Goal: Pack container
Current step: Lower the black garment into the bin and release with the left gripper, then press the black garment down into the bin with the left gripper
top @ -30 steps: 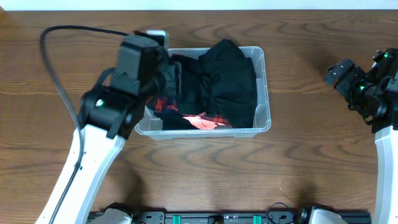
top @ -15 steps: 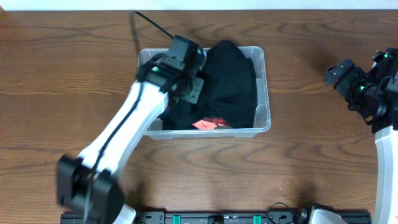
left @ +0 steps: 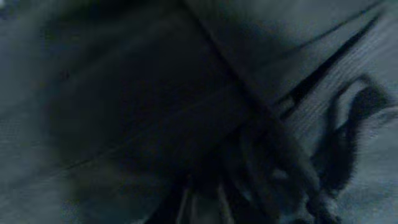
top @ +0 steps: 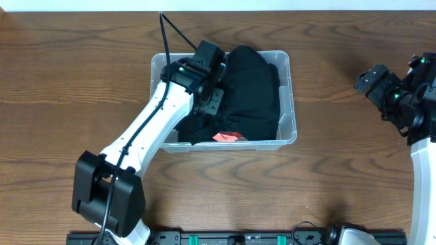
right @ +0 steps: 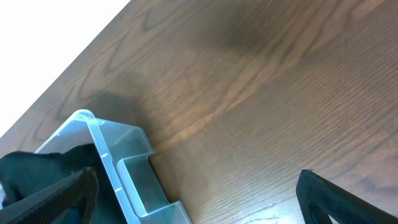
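Claw left (top: pixel 208 95): deeper in container (top: pixel 291 82) on black clothes (top: pixel 255 95) | claw right (top: pixel 372 79): unmoved

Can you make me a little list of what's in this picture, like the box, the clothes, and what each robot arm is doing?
box: clear container on the wooden table
inside: black clothes, with a bit of red cloth showing near the front wall
left end effector: down in the box, against the black clothes; its fingers are hidden
right end effector: open, holding nothing, off to the right of the box
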{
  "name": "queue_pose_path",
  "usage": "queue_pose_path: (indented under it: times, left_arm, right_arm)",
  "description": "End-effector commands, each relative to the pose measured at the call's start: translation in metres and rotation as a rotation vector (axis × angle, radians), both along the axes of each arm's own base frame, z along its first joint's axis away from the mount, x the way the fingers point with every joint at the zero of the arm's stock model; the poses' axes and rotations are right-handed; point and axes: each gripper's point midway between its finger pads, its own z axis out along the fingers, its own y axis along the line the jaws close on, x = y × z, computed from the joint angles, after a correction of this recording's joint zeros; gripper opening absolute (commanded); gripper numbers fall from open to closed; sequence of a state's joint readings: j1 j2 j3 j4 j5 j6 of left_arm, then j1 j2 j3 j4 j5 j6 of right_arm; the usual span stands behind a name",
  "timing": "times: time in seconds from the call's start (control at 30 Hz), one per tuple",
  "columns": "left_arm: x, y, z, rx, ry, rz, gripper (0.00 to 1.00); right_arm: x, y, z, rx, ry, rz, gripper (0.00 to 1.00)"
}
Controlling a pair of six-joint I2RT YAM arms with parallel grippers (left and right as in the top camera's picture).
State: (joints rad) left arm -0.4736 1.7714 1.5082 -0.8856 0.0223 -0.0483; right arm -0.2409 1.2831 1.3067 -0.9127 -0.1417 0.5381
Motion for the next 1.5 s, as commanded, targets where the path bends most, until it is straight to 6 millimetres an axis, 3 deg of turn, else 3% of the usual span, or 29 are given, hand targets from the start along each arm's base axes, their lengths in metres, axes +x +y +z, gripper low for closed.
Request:
queue_pose_path:
  times: [0.0, 0.1, 0.17, 0.23, 0.33, 0.43, 0.6, 0.7, 0.83, 1.07, 1.2, 1.33, 1.47]
  left_arm:
    - [0.014, -0.007, 0.077, -0.071, -0.208, 0.018, 0.21]
    - [0.002, -0.015, 0.112, -0.146, -0.264, 0.001, 0.22]
    - [-0.014, -0.016, 0.117, -0.170, -0.234, 0.013, 0.22]
    - [-0.029, -0.014, 0.109, -0.147, -0.175, 0.018, 0.22]
    - [-0.050, -0.012, 0.080, -0.107, -0.052, 0.015, 0.22]
    - [-0.064, -0.010, 0.038, -0.061, 0.052, 0.010, 0.22]
    - [-0.070, 0.001, -0.025, 0.008, 0.147, 0.028, 0.22]
    - [-0.065, 0.006, -0.039, 0.037, 0.157, 0.044, 0.22]
    - [-0.052, 0.010, -0.019, 0.047, 0.085, 0.060, 0.22]
    - [-0.012, -0.015, 0.095, -0.134, -0.194, 0.055, 0.23]
    - [0.015, -0.048, 0.137, -0.278, -0.361, -0.044, 0.27]
    - [0.044, -0.065, 0.129, -0.307, -0.413, -0.046, 0.32]
    - [0.063, -0.098, 0.078, -0.355, -0.326, -0.125, 0.33]
  right_arm:
    - [0.000, -0.004, 0.000, 0.002, 0.001, -0.016, 0.99]
    - [0.000, -0.004, 0.000, 0.002, 0.001, -0.016, 0.99]
    - [0.000, -0.004, 0.000, 0.002, 0.001, -0.016, 0.99]
    - [0.000, -0.004, 0.000, 0.002, 0.001, -0.016, 0.99]
    - [0.000, -0.004, 0.000, 0.002, 0.001, -0.016, 0.99]
    - [0.000, -0.004, 0.000, 0.002, 0.001, -0.016, 0.99]
    - [0.000, -0.004, 0.000, 0.002, 0.001, -0.016, 0.99]
    - [0.000, -0.004, 0.000, 0.002, 0.001, -0.016, 0.99]
    - [0.000, -0.004, 0.000, 0.002, 0.001, -0.016, 0.99]
    - [0.000, -0.004, 0.000, 0.002, 0.001, -0.016, 0.99]
    - [0.000, -0.004, 0.000, 0.002, 0.002, -0.016, 0.99]
    - [0.000, -0.004, 0.000, 0.002, 0.001, -0.016, 0.99]
    - [0.000, -0.004, 0.000, 0.002, 0.002, -0.016, 0.99]
